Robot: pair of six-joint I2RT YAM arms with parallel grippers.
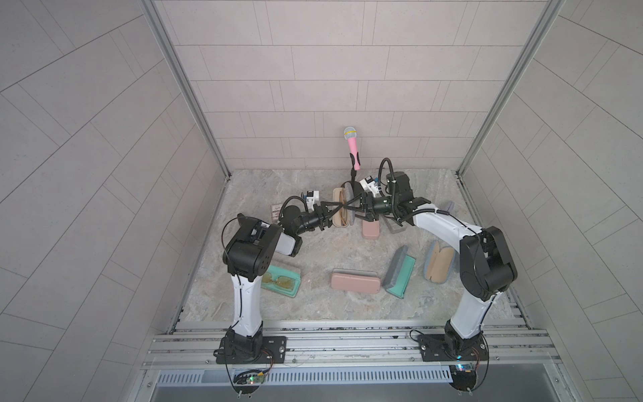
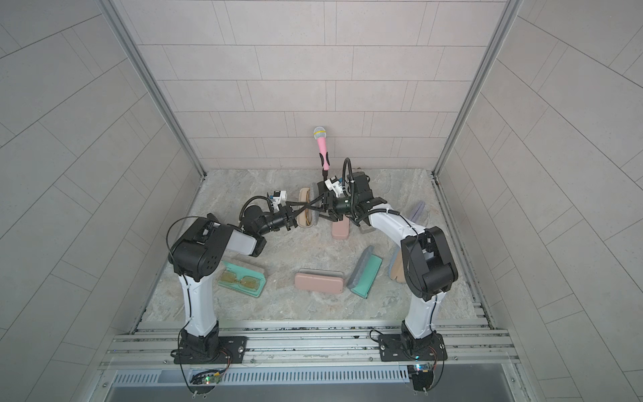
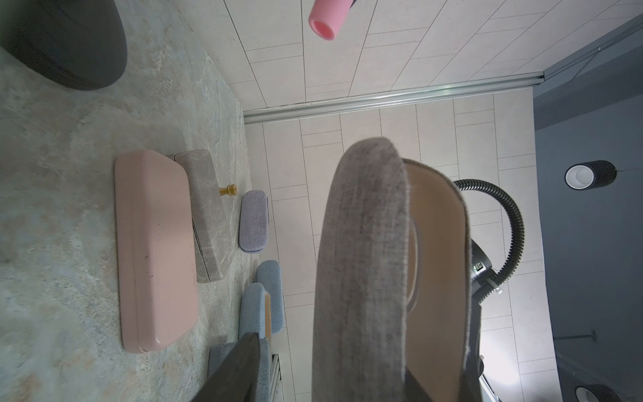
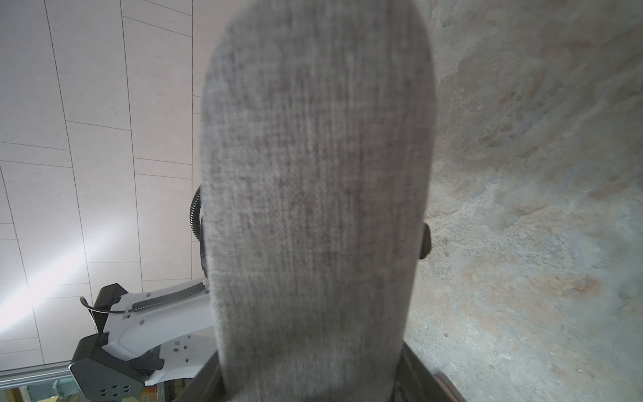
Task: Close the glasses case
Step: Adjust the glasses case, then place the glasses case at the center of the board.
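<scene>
Right wrist view, right pincer (image 4: 313,379) clasping glasses case (image 4: 313,174), left pincer (image 3: 330,369) parted

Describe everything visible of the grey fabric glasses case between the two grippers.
The grey fabric glasses case is held open in the air above the back middle of the table: woven grey outside, smooth tan lining, gold-framed glasses inside. One half stands raised. The left gripper and right gripper straddle it from opposite sides.

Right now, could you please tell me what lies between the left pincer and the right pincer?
The open grey glasses case, tan lining showing, is between the left pincer and the right pincer; both top views show this.
</scene>
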